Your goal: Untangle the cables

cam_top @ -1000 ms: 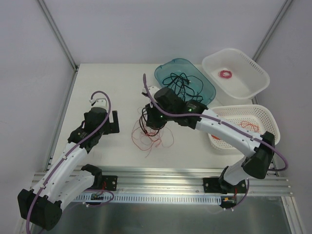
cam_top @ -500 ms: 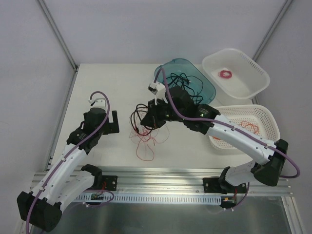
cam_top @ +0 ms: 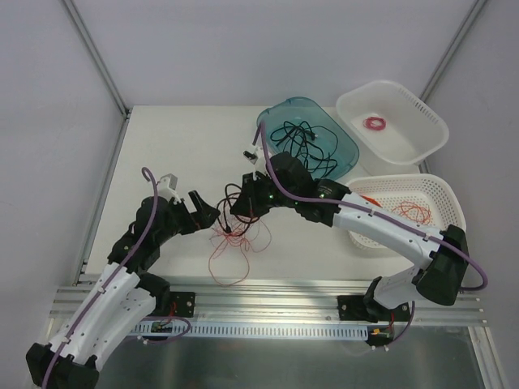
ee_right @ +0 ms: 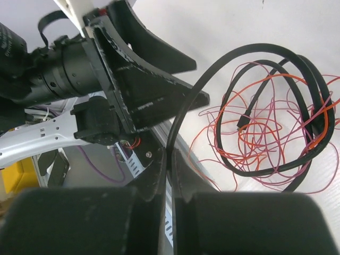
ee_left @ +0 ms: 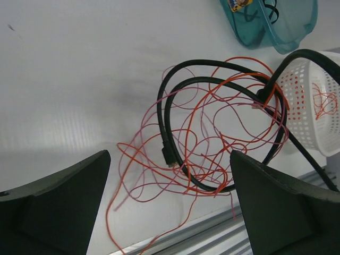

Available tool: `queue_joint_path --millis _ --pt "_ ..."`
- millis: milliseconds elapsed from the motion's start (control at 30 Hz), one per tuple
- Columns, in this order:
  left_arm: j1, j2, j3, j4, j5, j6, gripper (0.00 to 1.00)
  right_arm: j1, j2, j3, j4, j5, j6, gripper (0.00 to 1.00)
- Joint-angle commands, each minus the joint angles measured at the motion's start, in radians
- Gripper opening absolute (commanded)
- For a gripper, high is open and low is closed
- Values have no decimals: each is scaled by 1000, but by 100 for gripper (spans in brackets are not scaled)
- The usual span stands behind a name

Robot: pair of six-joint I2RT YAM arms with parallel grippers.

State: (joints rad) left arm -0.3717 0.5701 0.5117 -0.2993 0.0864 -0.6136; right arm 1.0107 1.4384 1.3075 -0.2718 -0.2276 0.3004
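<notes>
White tabletop (cam_top: 162,154): right gripper (ee_right: 169,170) clamped on black cord (ee_left: 166,117), apparently raising it off red wires (ee_left: 212,164); left gripper (cam_top: 204,211) spread wide beside, likely to grab.

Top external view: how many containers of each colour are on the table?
Teal translucent plastic tub: 1
White perforated plastic baskets: 2
Total: 3
</notes>
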Motion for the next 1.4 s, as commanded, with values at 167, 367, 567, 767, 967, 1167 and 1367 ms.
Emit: queue_joint_path --millis 167,367,567,767,967,1167,1367 --pt "-219 126 13 221 -79 -140 92 6 -46 -40 171 -42 80 1" --pt "-312 290 30 267 -197 -184 89 6 -44 -34 197 -65 95 1" --pt "-312 412 42 273 -333 -247 74 8 -78 -47 201 -79 95 1" --pt "-308 493 45 273 -477 -264 31 2 -156 -63 100 29 22 1" --pt "-185 530 -4 252 -465 -273 0 -101 -277 -166 -23 134 -9 1" --pt "-46 488 -47 221 -433 -256 0 -262 -334 -246 -151 186 -37 1" --pt "-32 464 -1 206 -354 -200 0 -314 -245 -278 -198 162 -69 1"
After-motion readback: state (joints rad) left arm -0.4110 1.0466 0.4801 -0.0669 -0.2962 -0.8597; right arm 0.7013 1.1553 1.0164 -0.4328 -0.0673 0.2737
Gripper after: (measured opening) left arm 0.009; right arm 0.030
